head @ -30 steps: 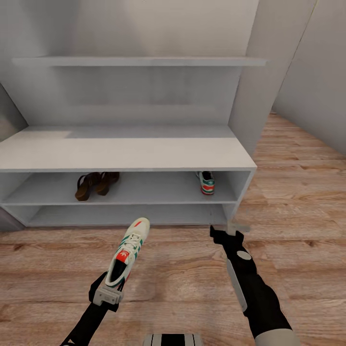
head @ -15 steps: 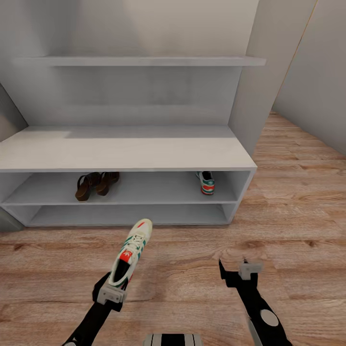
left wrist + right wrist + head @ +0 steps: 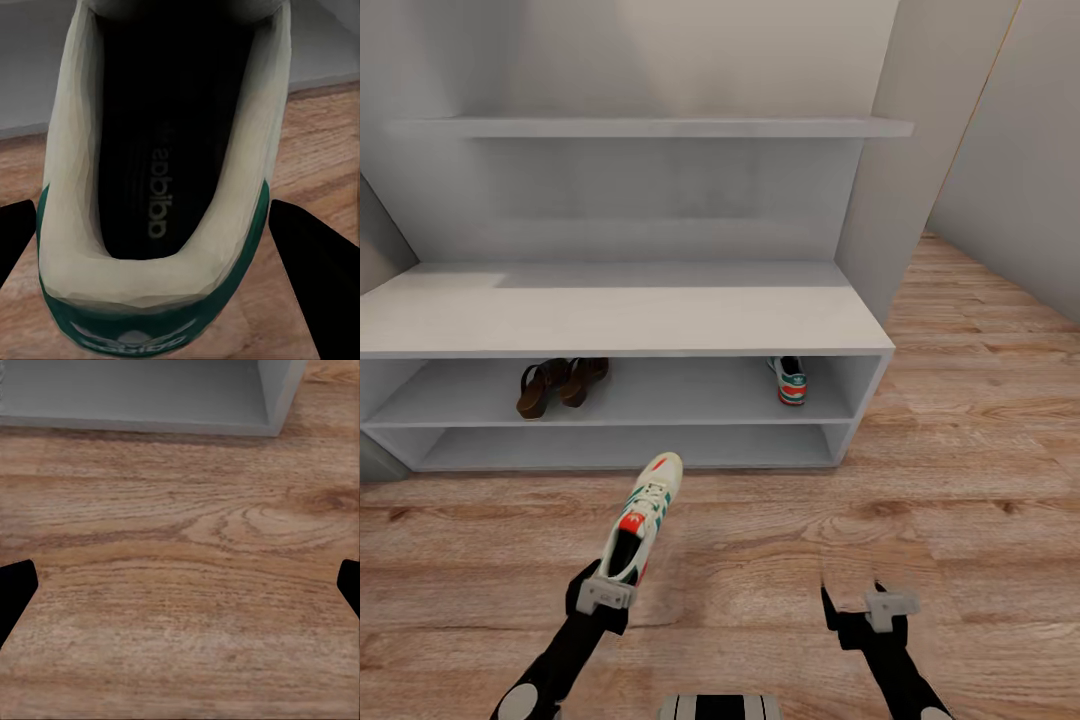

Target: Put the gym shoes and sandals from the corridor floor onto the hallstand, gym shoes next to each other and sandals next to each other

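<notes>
While three of the four shoes already sit on the hallstand [image 3: 630, 318], this looks like the last carry: the second gym shoe [image 3: 641, 517] needs to go up next to its mate.

Going left to right: the two sandals [image 3: 557, 386] sit side by side at the left of the upper tier. Closer in, the left gripper [image 3: 605, 594] is clamped on the heel of the sneaker, holding it above the corridor floor [image 3: 760, 560] with the toe pointing at the rack (the left wrist view looks straight down into the shoe's opening, fingers on either side of the heel). The other gym shoe [image 3: 789, 380] is at the far right of that same tier, well apart from the held one. The right gripper [image 3: 857, 612] hovers low over the planks, spread wide and empty.

My guess for the next move: swing the shoe right and forward, then slide it in beside the parked sneaker.
</notes>
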